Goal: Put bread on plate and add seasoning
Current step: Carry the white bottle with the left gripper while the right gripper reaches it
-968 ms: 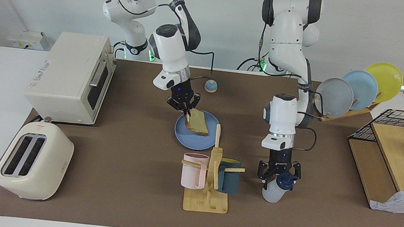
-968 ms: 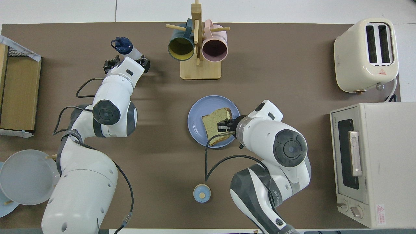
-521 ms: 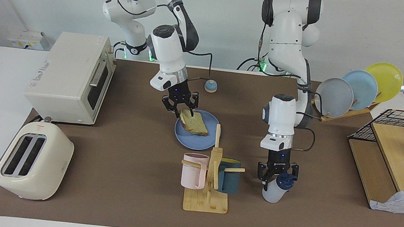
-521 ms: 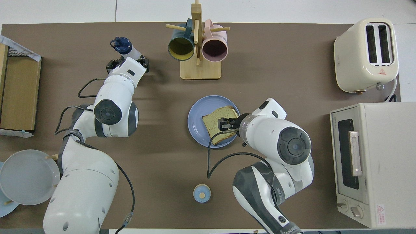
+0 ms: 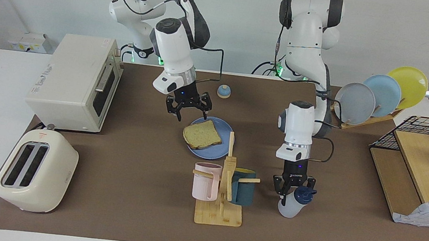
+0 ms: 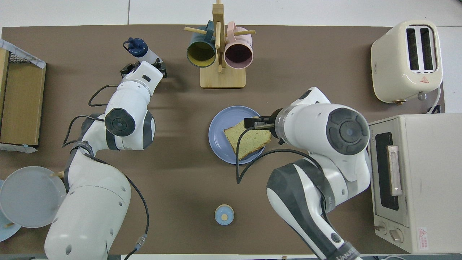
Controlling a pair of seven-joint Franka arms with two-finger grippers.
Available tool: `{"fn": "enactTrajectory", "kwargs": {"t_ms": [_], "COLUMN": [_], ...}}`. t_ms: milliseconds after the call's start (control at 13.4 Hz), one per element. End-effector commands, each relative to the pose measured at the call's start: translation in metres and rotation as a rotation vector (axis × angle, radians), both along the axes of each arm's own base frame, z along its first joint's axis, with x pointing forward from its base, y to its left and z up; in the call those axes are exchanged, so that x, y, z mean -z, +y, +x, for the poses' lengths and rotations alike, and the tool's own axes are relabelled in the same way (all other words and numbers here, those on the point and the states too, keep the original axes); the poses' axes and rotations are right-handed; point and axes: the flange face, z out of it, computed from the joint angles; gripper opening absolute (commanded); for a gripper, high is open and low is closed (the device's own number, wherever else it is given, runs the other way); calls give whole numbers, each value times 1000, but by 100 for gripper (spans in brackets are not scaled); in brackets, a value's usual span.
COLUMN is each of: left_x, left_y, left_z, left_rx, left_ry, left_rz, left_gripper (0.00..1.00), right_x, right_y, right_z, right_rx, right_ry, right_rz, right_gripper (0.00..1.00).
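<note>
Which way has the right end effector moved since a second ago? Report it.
Yes. The right end effector has risen off the toast, slightly toward the mug rack.

The scene is covered by two fixed cameras, both set well back from the work. In the facing view the table (image 5: 129, 191) is seen from high up across it, looking toward the robots, whose bases are placed at the top edge. In the overhead view the table is looked down on steeply from above the robots' own end, so the arms are brought in from the bottom. The two views are turned half a turn apart. Almost the whole brown mat is shared by both, including the mug rack (image 5: 221, 202) (image 6: 221, 74), the toaster (image 5: 32, 174) (image 6: 408, 59) and the oven (image 5: 75, 80) (image 6: 415, 180).
</note>
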Motion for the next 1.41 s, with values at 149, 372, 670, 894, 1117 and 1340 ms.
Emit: {"fn": "enactTrajectory", "kwargs": {"t_ms": [149, 372, 670, 894, 1117, 1340], "left_x": [-97, -147, -185, -208, -214, -210], "left_y": [11, 23, 19, -7, -34, -39], "left_z": [-24, -51, -95, -138, -168, -182], "left_rx": [357, 608, 937, 1149, 1354, 1520], "left_ry": [166, 298, 424, 516, 545, 523], "left_rz": [171, 206, 229, 279, 352, 409], "left_gripper": [0, 0, 0, 0, 0, 0], "right_x": [-103, -116, -127, -129, -128, -128], "right_y": [-15, -36, -8, 32, 44, 58], "right_z": [26, 23, 1, -25, -31, -43], "right_rx": [31, 64, 247, 318, 416, 458], "right_ry": [100, 188, 319, 385, 448, 463], "right_rz": [93, 150, 212, 210, 254, 266], "right_gripper": [100, 100, 100, 100, 100, 100]}}
